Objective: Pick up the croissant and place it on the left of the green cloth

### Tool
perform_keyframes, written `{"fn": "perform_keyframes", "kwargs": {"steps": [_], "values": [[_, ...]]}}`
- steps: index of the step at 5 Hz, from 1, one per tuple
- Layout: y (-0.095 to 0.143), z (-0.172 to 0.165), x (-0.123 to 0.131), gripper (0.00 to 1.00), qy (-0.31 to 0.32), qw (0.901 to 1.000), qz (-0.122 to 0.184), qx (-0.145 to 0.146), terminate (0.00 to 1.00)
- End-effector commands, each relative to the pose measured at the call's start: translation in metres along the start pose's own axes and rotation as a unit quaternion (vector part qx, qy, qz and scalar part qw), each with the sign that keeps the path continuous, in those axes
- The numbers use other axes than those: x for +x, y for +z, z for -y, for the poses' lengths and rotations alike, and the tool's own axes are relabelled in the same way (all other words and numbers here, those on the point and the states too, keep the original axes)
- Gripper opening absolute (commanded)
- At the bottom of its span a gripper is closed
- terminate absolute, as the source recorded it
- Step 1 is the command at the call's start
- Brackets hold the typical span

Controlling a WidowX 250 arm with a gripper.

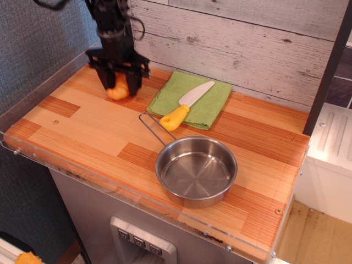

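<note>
The orange-yellow croissant (117, 91) sits between my gripper's two black fingers, low at the wooden counter (88, 132), left of the light-green cloth (192, 99). My gripper (119, 88) points straight down and is shut on the croissant. I cannot tell whether the croissant touches the wood. The cloth lies flat near the back wall, a short gap to the right of the gripper.
A toy knife (186, 104) with a white blade and yellow-orange handle lies on the cloth. A steel pan (196, 171) with a wire handle stands in front of the cloth. A clear plastic rim (33, 96) runs along the counter's front edge.
</note>
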State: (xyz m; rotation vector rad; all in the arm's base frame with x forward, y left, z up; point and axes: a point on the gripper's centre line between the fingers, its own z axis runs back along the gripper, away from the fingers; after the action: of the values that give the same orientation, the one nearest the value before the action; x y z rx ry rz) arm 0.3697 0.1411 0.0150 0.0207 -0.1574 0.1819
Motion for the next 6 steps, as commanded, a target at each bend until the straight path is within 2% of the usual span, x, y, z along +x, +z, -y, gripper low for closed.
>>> {"fn": "perform_keyframes", "kwargs": {"steps": [1,2,3,4,5,6], "values": [[-0.003,-0.007,0.01,0.0,-0.021,0.9996,0.015,-0.006,0.0],[0.001,-0.004,0.01,1.0,-0.029,0.9993,0.016,-0.016,0.0],[0.01,0.0,0.012,1.0,-0.031,0.9991,0.026,-0.014,0.0],[0.042,0.004,0.02,1.0,-0.03,0.9979,0.053,-0.021,0.0],[0.092,0.023,0.021,1.0,-0.043,0.9956,0.075,-0.036,0.0],[0.146,0.059,0.007,1.0,-0.077,0.9944,0.013,-0.071,0.0]]}}
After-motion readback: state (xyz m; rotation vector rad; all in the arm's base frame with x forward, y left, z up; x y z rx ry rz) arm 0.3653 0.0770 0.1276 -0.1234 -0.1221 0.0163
